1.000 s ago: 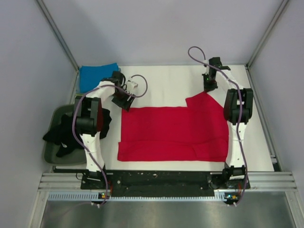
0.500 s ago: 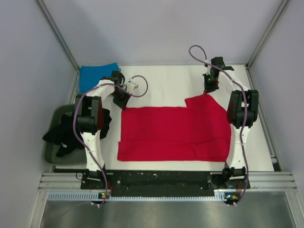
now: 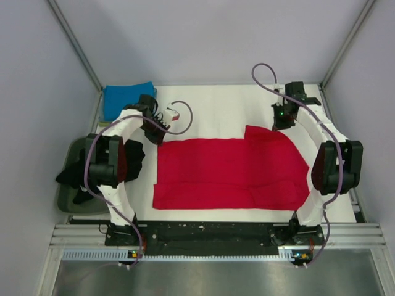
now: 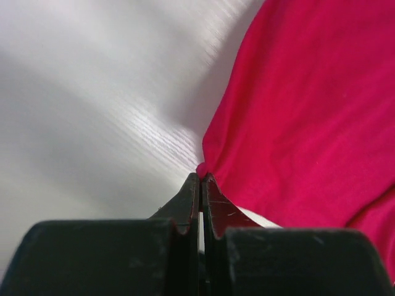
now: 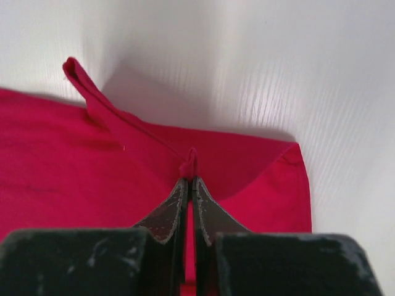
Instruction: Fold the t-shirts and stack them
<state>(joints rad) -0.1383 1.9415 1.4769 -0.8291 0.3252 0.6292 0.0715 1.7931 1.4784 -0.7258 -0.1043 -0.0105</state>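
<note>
A bright red t-shirt (image 3: 228, 172) lies spread flat across the middle of the white table. My left gripper (image 3: 157, 137) sits at its far left corner, jaws shut on a small pinch of red cloth (image 4: 202, 168). My right gripper (image 3: 281, 124) is at the far right edge of the shirt, shut on a raised fold of red cloth (image 5: 190, 165). A strip of the red hem (image 5: 86, 86) sticks up to the left of that fold. A folded blue t-shirt (image 3: 126, 98) rests at the far left corner of the table. A black t-shirt (image 3: 92, 169) hangs crumpled over the tub.
A dark grey-green plastic tub (image 3: 66, 198) stands off the table's left edge, beside the left arm. Grey walls close in the table on three sides. A metal rail (image 3: 203, 234) with the arm bases runs along the near edge.
My left gripper has shut on the red shirt's far left corner. My right arm has swung out to the right, pulling the shirt's far right part with it.
</note>
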